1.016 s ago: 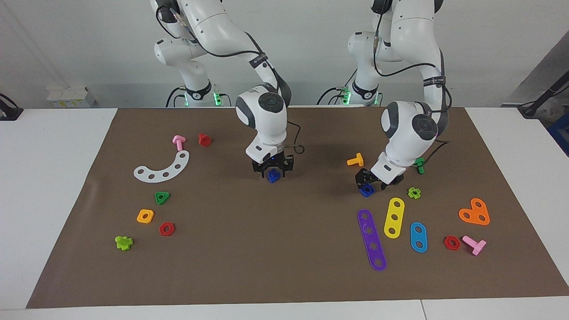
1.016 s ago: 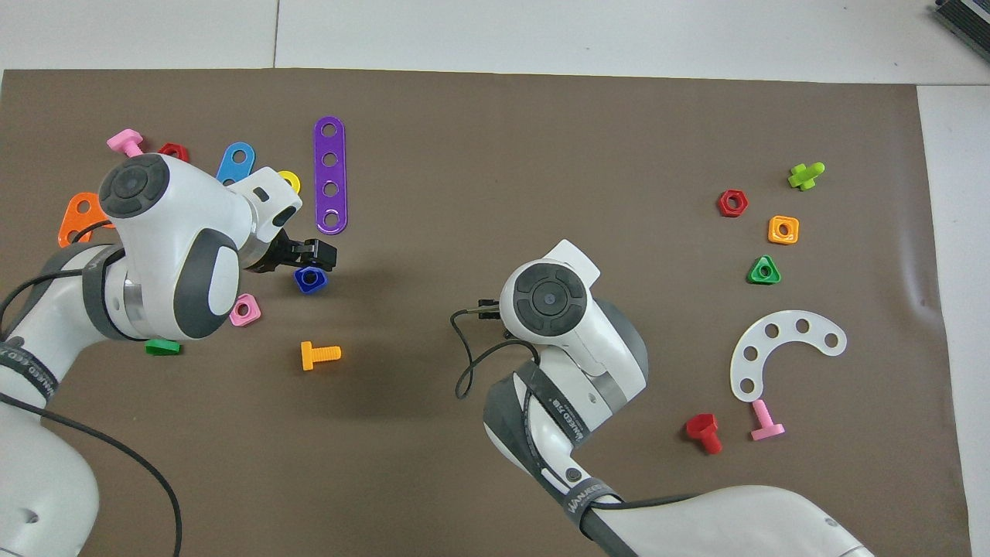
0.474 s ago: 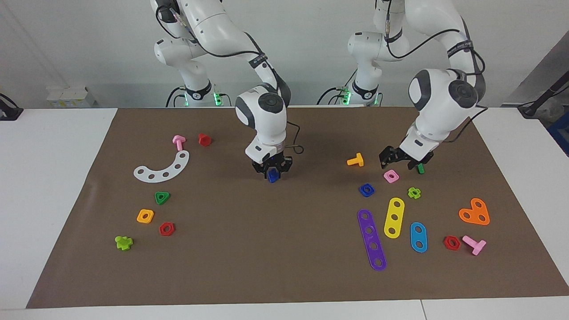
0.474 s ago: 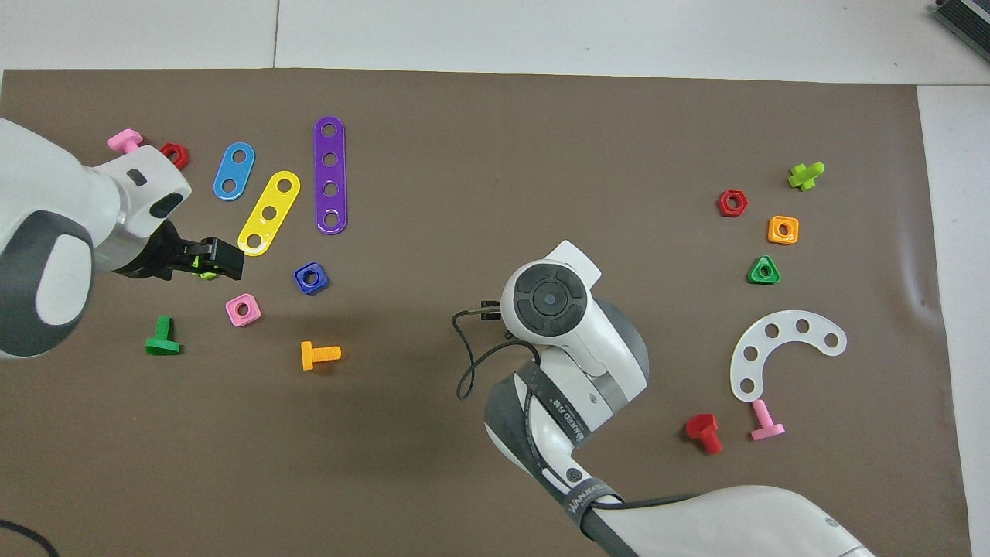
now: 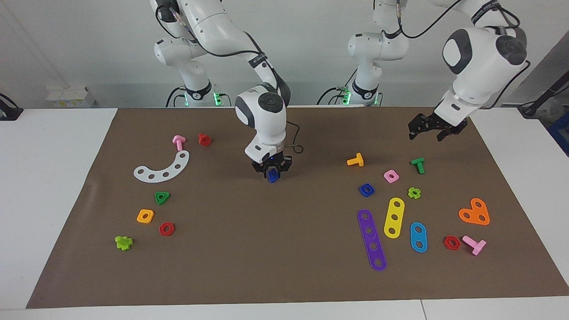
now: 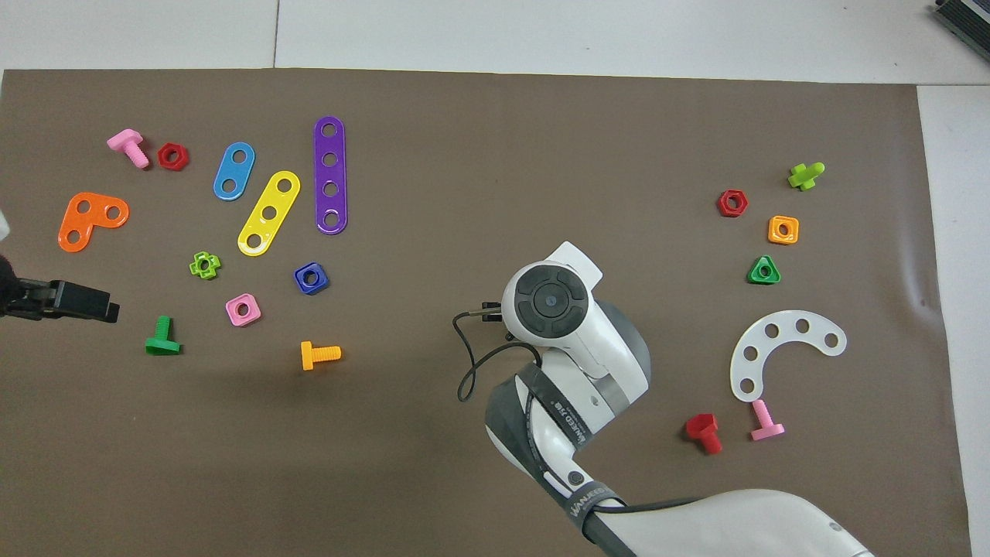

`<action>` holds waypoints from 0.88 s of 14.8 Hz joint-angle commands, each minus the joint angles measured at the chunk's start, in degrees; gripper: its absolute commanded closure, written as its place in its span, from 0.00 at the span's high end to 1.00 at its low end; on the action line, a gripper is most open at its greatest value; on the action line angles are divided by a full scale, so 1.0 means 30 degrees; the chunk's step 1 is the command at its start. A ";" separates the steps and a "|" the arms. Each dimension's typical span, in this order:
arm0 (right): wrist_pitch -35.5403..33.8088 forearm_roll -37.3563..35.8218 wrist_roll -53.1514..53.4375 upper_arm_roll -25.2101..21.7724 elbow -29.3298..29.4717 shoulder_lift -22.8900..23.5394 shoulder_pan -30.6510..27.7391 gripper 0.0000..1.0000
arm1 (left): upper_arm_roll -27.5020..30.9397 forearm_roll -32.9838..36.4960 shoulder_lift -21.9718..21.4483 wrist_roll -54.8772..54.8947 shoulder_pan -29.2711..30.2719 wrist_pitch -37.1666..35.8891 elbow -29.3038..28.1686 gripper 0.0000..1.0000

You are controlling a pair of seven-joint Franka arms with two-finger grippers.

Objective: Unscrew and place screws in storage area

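Observation:
My right gripper [image 5: 272, 172] hangs over the middle of the brown mat [image 5: 284, 258], pointing straight down. It is part open around the small blue screw [image 5: 272, 178], which sits between its fingertips just above the mat. In the overhead view the right wrist [image 6: 551, 298] hides both the gripper and the screw. My left gripper [image 5: 434, 130] is open and empty, raised over the mat's edge at the left arm's end; it also shows in the overhead view [image 6: 71, 300]. The blue square nut [image 5: 366, 190] lies alone on the mat, and shows in the overhead view too [image 6: 311, 278].
Around the blue nut lie an orange bolt [image 5: 355, 160], a pink nut [image 5: 390, 176], a green bolt [image 5: 418, 165], purple [image 5: 371, 239], yellow [image 5: 394, 217] and blue [image 5: 418, 237] strips. At the right arm's end lie a white curved strip [image 5: 162, 168], nuts and bolts.
My left gripper moved away from the blue nut, rose and drew back toward the left arm's end of the table. My right gripper stayed in place on the blue screw.

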 commanded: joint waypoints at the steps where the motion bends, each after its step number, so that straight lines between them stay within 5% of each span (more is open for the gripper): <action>1: -0.0165 -0.0313 0.0112 0.0055 -0.0551 -0.0576 -0.0031 0.43 | -0.0214 0.1000 -0.0536 -0.0597 0.0067 0.0510 -0.0266 1.00; 4: -0.0165 -0.0195 0.0171 0.0143 -0.0785 -0.0693 -0.0030 0.32 | -0.0272 0.1004 -0.0040 -0.1422 0.0009 0.2850 0.0584 1.00; 6: -0.0136 -0.0195 -0.0062 0.0143 -0.0961 -0.0839 -0.0030 0.00 | -0.0243 0.1004 0.0458 -0.1393 -0.0021 0.3179 0.1432 1.00; 13: -0.1420 -0.0137 -0.2083 0.0114 -0.2132 -0.3179 -0.2368 0.00 | -0.0389 0.2878 0.1746 -0.1334 -0.0284 0.1428 0.3922 1.00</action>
